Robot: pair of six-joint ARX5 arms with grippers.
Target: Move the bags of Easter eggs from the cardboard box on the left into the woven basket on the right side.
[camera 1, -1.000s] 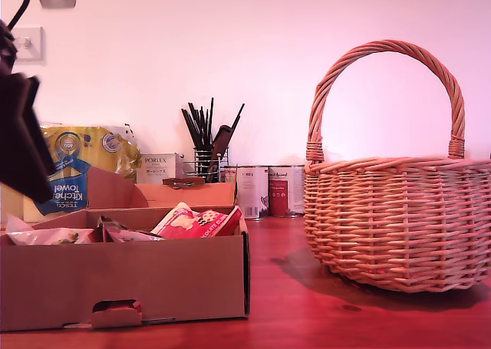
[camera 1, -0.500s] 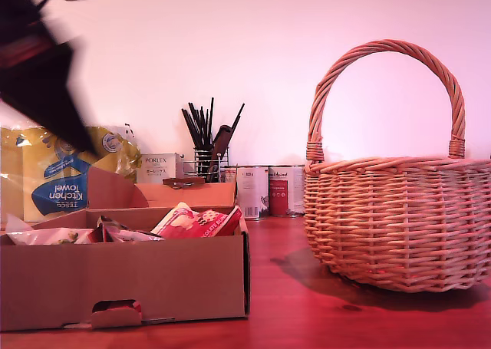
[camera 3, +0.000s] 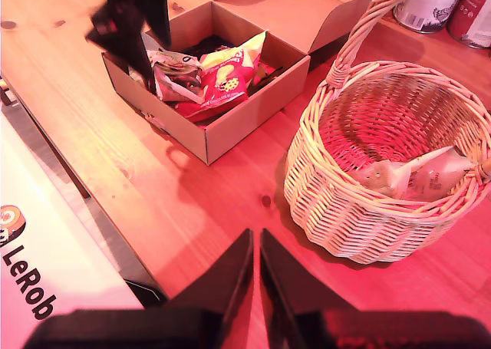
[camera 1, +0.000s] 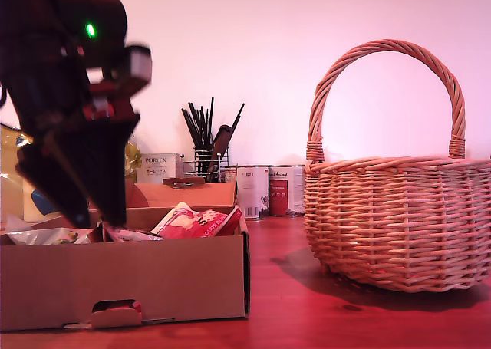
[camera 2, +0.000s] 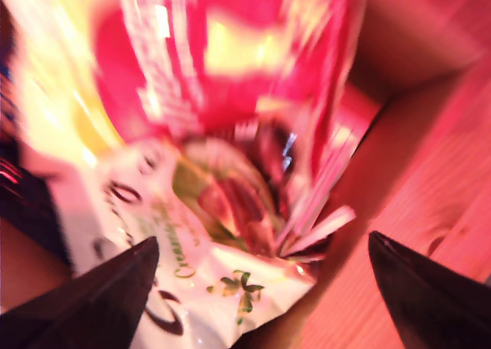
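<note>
The cardboard box (camera 1: 153, 280) stands at the exterior view's left and holds several bags of Easter eggs: a red one (camera 1: 192, 222) and a white one (camera 1: 42, 235). My first gripper (camera 1: 96, 218) reaches down into the box, blurred by motion. In the first wrist view it (camera 2: 261, 288) is open just above a white printed bag (camera 2: 222, 288), with the red bag (camera 2: 230, 50) beyond. My second gripper (camera 3: 255, 249) hovers shut, high over the table. From there I see the box (camera 3: 238, 123), the red bag (camera 3: 222, 84) and the woven basket (camera 3: 360, 211), which holds a clear-white bag (camera 3: 406, 176).
The woven basket (camera 1: 399, 218) fills the exterior view's right. Behind the box stand a black wire utensil holder (camera 1: 207, 146), a Porlex carton (camera 1: 157, 167) and tins (camera 1: 265, 189). The arm mostly hides the kitchen towel pack (camera 1: 11, 172). A white printed sheet (camera 3: 38, 265) lies past the table's edge.
The first arm has swung from the exterior view's upper left corner down and rightward, and its gripper has dropped into the box. Bags, box and basket have not moved.
</note>
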